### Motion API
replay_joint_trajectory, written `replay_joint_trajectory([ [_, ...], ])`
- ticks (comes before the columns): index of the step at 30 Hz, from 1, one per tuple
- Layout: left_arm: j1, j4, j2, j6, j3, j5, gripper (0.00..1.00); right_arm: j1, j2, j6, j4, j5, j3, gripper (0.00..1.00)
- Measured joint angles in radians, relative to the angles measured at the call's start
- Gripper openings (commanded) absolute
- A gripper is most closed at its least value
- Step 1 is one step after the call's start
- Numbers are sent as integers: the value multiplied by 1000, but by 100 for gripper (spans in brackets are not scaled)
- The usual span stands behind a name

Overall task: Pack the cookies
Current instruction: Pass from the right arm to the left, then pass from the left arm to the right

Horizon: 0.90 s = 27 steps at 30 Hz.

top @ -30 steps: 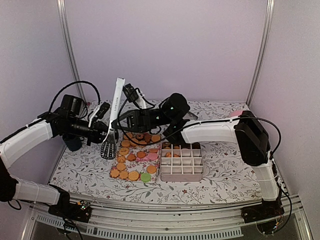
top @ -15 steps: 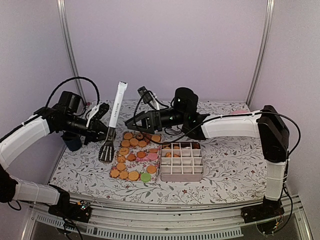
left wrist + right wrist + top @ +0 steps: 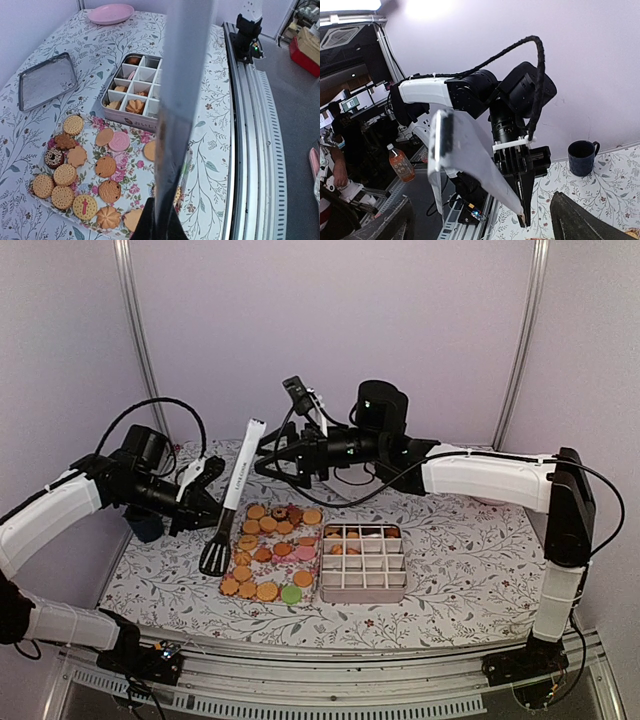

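One spatula (image 3: pixel 236 480) clenched by left fingers (image 3: pixel 207 470); right fingers (image 3: pixel 585 222) spread; only left wrist shows whole lid (image 3: pixel 47 87).

Tin (image 3: pixel 127 117): small print on the side wall facing the cookie tray, Japanese characters, roughly "おいしい", the rest hidden. Spatula (image 3: pixel 240 476): dark lettering along white handle, roughly "LOVECOOK".
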Motion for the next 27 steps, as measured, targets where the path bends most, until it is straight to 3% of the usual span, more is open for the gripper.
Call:
replay_joint_trajectory([
  [8,-22,-8,21,12,-3,-18,0,36,35,-97,-120,0,122,74],
  [24,-31,-58,42,43,-4,-51,0,63,66,-268,-356,31,169,45],
  [27,-31,-68,43,43,-3,-47,0,64,78,-299,-399,40,198,43],
])
